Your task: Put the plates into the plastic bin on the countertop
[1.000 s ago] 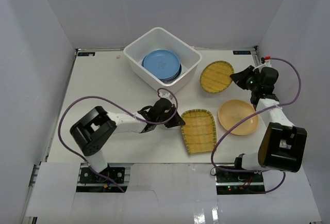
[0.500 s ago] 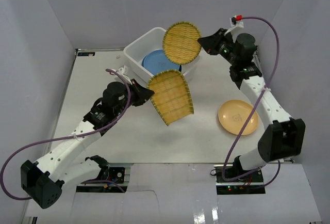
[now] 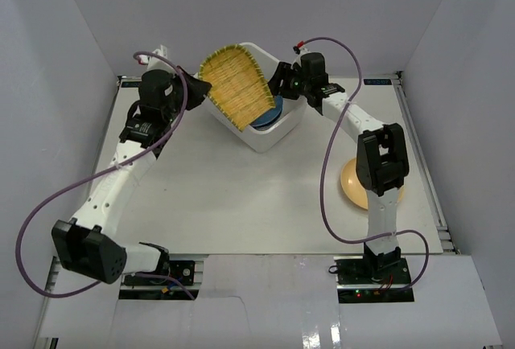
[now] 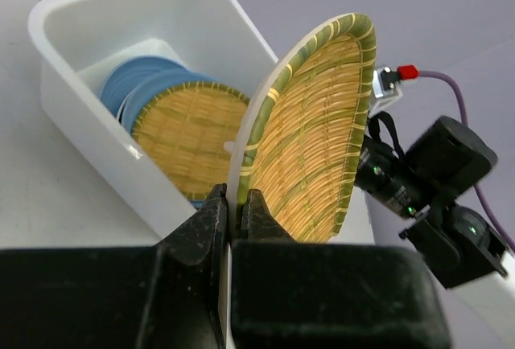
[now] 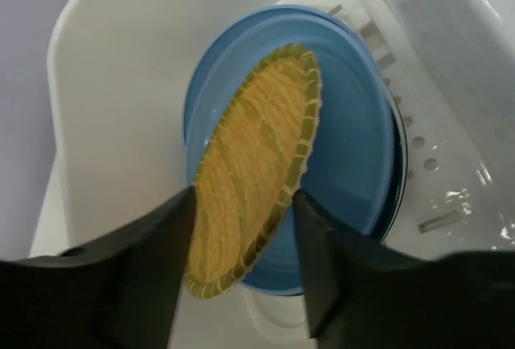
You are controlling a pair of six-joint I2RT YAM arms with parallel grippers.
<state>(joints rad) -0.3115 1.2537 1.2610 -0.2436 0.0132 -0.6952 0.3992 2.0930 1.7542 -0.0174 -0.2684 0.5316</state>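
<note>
Both arms have swung over to the white bin (image 3: 257,138). The left gripper (image 4: 233,198) squeezes the edge of the long woven plate (image 4: 310,136) and holds it tilted above the bin. The right gripper (image 5: 243,198) has its fingers spread wide. The round woven plate (image 5: 253,164) is dropping onto the blue plates (image 5: 354,148) inside the bin. An orange plate (image 3: 351,182) sits on the table (image 3: 209,196).

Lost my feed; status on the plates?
Left hand shut on rectangular woven plate above bin. Right hand open over round woven plate. Tan plate on table.
</note>
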